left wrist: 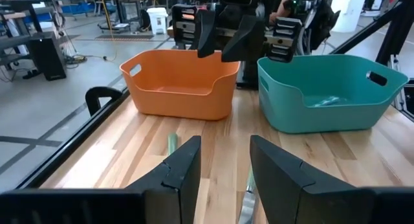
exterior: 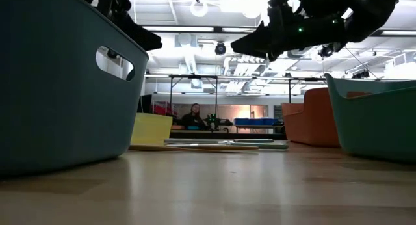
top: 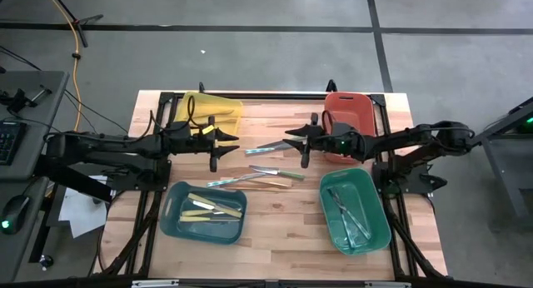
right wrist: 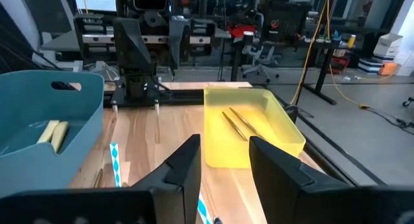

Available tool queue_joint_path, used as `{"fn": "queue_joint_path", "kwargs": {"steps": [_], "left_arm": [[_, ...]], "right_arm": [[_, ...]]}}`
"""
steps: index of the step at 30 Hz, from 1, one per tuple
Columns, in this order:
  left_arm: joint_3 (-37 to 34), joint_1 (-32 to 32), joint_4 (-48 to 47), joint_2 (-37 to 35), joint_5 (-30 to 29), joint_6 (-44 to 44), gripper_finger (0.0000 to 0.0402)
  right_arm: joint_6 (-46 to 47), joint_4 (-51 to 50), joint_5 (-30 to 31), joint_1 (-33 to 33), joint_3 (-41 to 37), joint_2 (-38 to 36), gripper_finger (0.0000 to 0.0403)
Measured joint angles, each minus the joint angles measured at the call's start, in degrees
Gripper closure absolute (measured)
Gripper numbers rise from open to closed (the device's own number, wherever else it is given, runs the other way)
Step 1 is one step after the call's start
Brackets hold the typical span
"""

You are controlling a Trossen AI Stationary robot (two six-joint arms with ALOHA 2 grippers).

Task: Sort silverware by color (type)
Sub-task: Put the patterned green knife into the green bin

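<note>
Silverware (top: 265,175) approx 5 pcs loose mid-table, 4 bins, both grippers' jaws apart, empty

A wooden table (top: 275,230) carries four bins (top: 205,211) and loose silverware (top: 268,176).

Silverware (exterior: 214,145) lies flat between a yellow bin (exterior: 151,130) (far back) and an orange bin (exterior: 312,117)

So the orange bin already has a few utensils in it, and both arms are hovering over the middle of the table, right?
Not quite. The orange bin looks empty in the left wrist view; utensils lie in the yellow bin, blue bin and green bin. Both arms do hover over the middle of the table, end effectors open and empty.
</note>
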Motion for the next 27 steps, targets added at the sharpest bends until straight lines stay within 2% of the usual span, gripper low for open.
{"fn": "queue_joint_path", "kwargs": {"steps": [9,12,19,23,27], "left_arm": [[0.00,0.00,1.61,0.29,-0.20,0.00,0.0280],[0.00,0.00,2.84,2.58,-0.85,0.28,0.0280],[0.68,0.20,9.80,16.84,-6.27,0.53,0.0280],[4.60,1.18,9.35,25.93,-5.57,0.20,0.0280],[9.31,1.60,4.85,33.84,-3.00,-0.02,0.0280]], "right_arm": [[0.03,0.37,-0.02,0.02,0.00,0.00,0.0289],[1.76,0.61,-0.04,0.00,0.00,0.00,0.0289],[3.30,0.75,-0.06,0.02,0.04,0.00,0.0289],[3.52,0.46,-0.07,0.02,0.04,0.00,0.0289],[3.59,0.28,-0.06,0.02,0.04,0.00,0.0289]]}}
